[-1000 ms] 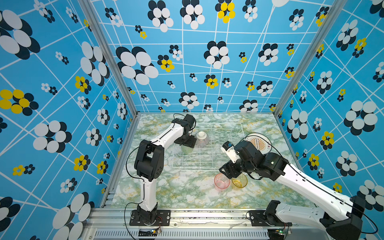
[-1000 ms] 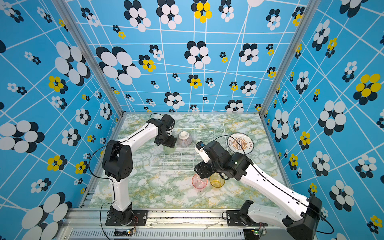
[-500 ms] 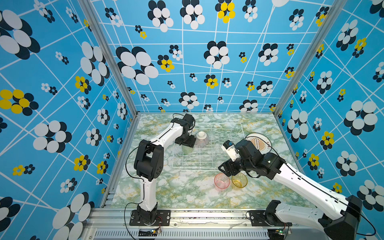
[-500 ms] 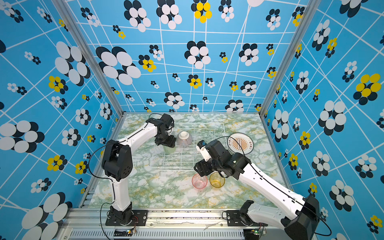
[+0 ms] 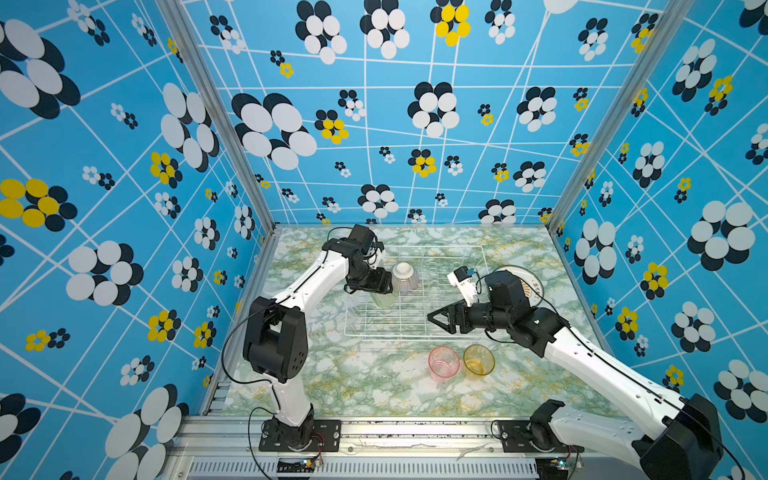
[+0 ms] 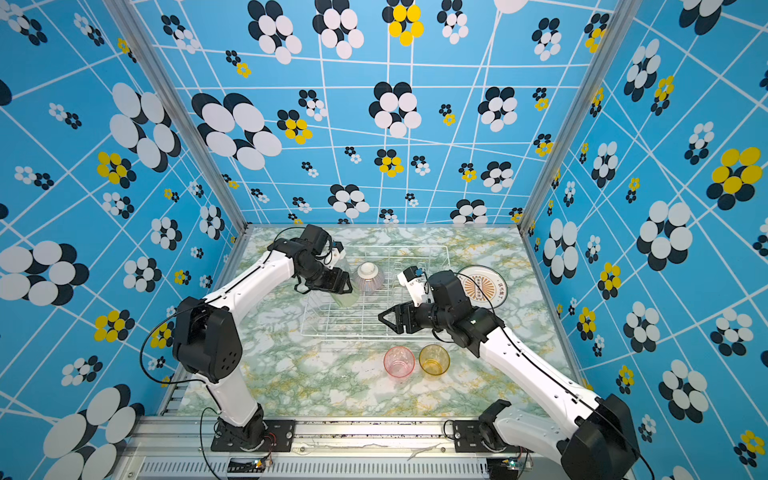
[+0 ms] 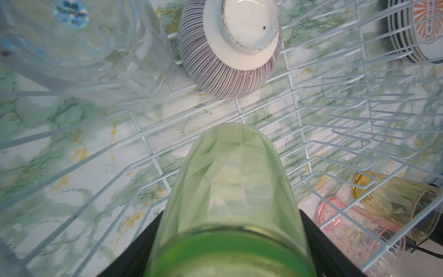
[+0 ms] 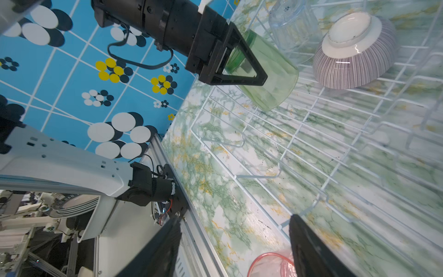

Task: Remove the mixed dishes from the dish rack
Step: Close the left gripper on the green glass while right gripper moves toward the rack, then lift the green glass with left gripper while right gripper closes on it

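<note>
The white wire dish rack [image 5: 415,330] [image 6: 353,332] stands at the back middle of the table. My left gripper [image 5: 372,284] [image 6: 337,284] [image 7: 227,239] is shut on the base of a green tumbler [image 5: 384,299] [image 6: 347,297] [image 7: 230,172] [image 8: 266,79], which is tilted with its mouth toward the rack floor. Beside it in the rack are a striped bowl [image 5: 404,276] [image 7: 215,60] [image 8: 354,64], upside down, and a clear tumbler [image 7: 72,43] [image 8: 294,24]. My right gripper [image 5: 434,322] [image 6: 384,320] [image 8: 233,244] hangs open and empty over the rack's front right corner.
A pink tumbler [image 5: 444,362] [image 6: 399,361] and an amber tumbler [image 5: 478,359] [image 6: 434,359] stand upright on the marble table in front of the rack. A stack of printed plates [image 6: 482,286] [image 7: 417,31] lies right of the rack, partly behind my right arm. Patterned walls enclose three sides.
My right gripper has moved from above the pink and amber tumblers back toward the rack. The left gripper has stayed at the green tumbler.
</note>
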### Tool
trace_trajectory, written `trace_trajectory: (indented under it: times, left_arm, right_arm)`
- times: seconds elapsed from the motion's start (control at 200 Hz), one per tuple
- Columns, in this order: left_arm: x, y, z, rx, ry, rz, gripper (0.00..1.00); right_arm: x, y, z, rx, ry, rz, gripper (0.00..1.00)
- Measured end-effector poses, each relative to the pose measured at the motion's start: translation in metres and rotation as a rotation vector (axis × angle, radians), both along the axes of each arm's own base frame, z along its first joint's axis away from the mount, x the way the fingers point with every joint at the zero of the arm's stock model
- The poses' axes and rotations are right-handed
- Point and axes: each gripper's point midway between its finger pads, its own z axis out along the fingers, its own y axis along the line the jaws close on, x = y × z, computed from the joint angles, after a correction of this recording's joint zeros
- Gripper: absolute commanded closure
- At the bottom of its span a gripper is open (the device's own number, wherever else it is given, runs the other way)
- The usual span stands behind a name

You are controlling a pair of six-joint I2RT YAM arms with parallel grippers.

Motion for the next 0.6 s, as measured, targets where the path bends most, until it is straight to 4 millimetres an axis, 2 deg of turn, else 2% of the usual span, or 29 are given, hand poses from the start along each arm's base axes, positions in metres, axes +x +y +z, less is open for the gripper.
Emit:
trace_trajectory:
  times: [0.195, 0.335, 0.465, 0.6]
  left_arm:
    - [-0.016, -0.024, 0.036, -0.206, -0.033, -0.062, 0.30]
    - [-0.029, -0.037, 0.065, -0.347, -0.058, -0.109, 0.30]
    - [-0.040, -0.049, 0.090, -0.472, -0.081, -0.156, 0.30]
    - [-0.050, -0.058, 0.104, -0.583, -0.074, -0.192, 0.30]
  right_arm:
    - [0.011, 0.004, 0.000, 0.133, 0.045, 0.001, 0.46]
    - [0.016, 0.006, 0.001, 0.199, 0.074, 0.001, 0.48]
    - [0.019, 0.011, 0.014, 0.256, 0.058, 0.020, 0.49]
    - [0.019, 0.014, 0.029, 0.309, 0.021, 0.041, 0.50]
